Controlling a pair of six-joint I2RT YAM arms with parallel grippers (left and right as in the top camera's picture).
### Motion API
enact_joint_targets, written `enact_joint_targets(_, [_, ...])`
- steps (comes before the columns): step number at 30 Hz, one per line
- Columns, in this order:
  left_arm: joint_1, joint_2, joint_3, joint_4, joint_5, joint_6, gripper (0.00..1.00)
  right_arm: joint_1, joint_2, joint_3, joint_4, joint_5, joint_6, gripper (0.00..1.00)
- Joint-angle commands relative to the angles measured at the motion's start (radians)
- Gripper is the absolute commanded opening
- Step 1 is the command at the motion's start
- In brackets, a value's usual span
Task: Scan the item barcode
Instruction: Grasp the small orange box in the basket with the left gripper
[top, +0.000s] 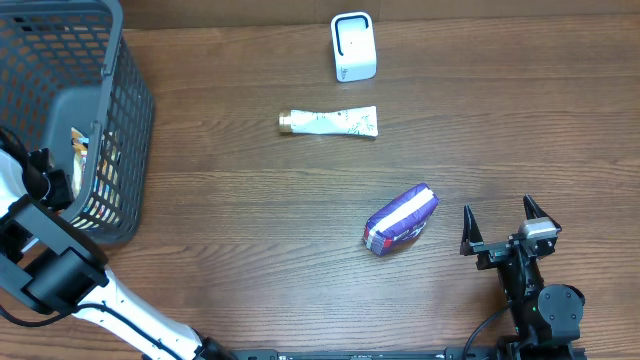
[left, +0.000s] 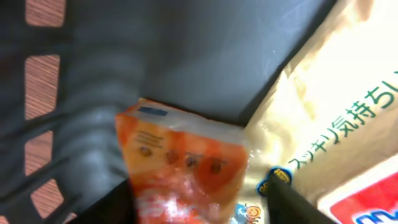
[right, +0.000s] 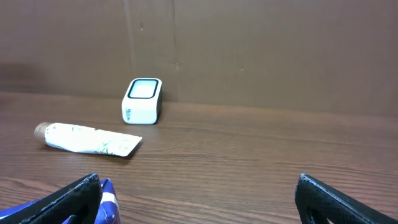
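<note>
Grey plastic mesh forms the basket (top: 130, 120) at your far left, standing on the wooden table (top: 250, 220). Your left arm (top: 60, 270) rises from the near-left corner, bends over the basket's near rim and reaches down inside, and from overhead its tool end is in view. Through the left wrist camera, the left gripper (left: 199, 190) points at the basket floor with its two dark fingers (left: 289, 199) low in the view. An orange packet (left: 186, 162) sits between them. You cannot tell from these views whether the jaws have clamped onto that packet or merely flank it. The packet lies against the dark basket wall, and just beside it on the right is a cream bag (left: 336, 112) printed with green lettering and a red patch at the corner. Moving right across the table, a white tube (top: 330, 122) with a gold cap lies flat on its side near the middle. The scanner (top: 353, 46), a small white box with a dark-rimmed window, stands behind the tube near the far edge, apart from it. Nearer to you and further right lies a purple pack (top: 401, 219), tilted on the wood. At the near-right, your right arm is low and drawn back. The right gripper (top: 497, 208) faces the far side with its jaws spread wide and nothing between them, near the purple pack but not touching it.
</note>
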Motion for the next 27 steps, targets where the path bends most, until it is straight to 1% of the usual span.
enact_joint_targets(1, [0.005, 0.029, -0.023, 0.007, -0.006, 0.001, 0.18, 0.006, -0.010, -0.010, 0.005, -0.004, -0.004, 1.00])
enact_joint_targets(2, [0.005, 0.028, -0.017, 0.007, -0.005, -0.005, 0.07, 0.006, -0.010, -0.010, 0.005, -0.004, -0.004, 1.00])
enact_joint_targets(3, [0.005, 0.026, -0.008, 0.007, -0.005, -0.020, 0.04, 0.006, -0.010, -0.010, 0.005, -0.004, -0.004, 1.00])
enact_joint_targets(7, [0.004, 0.018, 0.064, -0.037, 0.018, -0.044, 0.04, 0.006, -0.010, -0.010, 0.005, -0.004, -0.004, 1.00])
enact_joint_targets(12, [-0.002, -0.005, 0.241, -0.148, 0.139, -0.086, 0.04, 0.006, -0.010, -0.010, 0.005, -0.004, -0.004, 1.00])
enact_joint_targets(15, [-0.003, -0.026, 0.386, -0.220, 0.229, -0.121, 0.04, 0.006, -0.010, -0.010, 0.005, -0.004, -0.004, 1.00])
enact_joint_targets(16, [-0.003, -0.037, 0.475, -0.262, 0.276, -0.144, 0.04, 0.006, -0.010, -0.010, 0.005, -0.004, -0.004, 1.00])
enact_joint_targets(17, [-0.003, -0.043, 0.511, -0.277, 0.299, -0.151, 0.04, 0.006, -0.010, -0.010, 0.005, -0.004, -0.004, 1.00])
enact_joint_targets(18, [-0.003, -0.059, 0.602, -0.311, 0.380, -0.153, 0.04, 0.006, -0.010, -0.010, 0.005, -0.004, -0.004, 1.00])
enact_joint_targets(20, [-0.005, -0.084, 0.690, -0.343, 0.493, -0.153, 0.04, 0.006, -0.010, -0.010, 0.005, -0.004, -0.004, 1.00])
enact_joint_targets(22, [-0.014, -0.121, 0.777, -0.359, 0.643, -0.152, 0.04, 0.006, -0.010, -0.010, 0.005, -0.004, -0.004, 1.00])
enact_joint_targets(24, [-0.029, -0.168, 0.825, -0.357, 0.773, -0.152, 0.04, 0.006, -0.010, -0.010, 0.005, -0.004, -0.004, 1.00])
enact_joint_targets(25, [-0.042, -0.209, 0.845, -0.356, 0.881, -0.152, 0.04, 0.006, -0.010, -0.010, 0.005, -0.004, -0.004, 1.00])
enact_joint_targets(26, [-0.053, -0.236, 0.848, -0.352, 0.958, -0.152, 0.04, 0.006, -0.010, -0.010, 0.005, -0.004, -0.004, 1.00])
enact_joint_targets(27, [-0.086, -0.289, 0.848, -0.354, 1.123, -0.152, 0.04, 0.006, -0.010, -0.010, 0.005, -0.004, -0.004, 1.00])
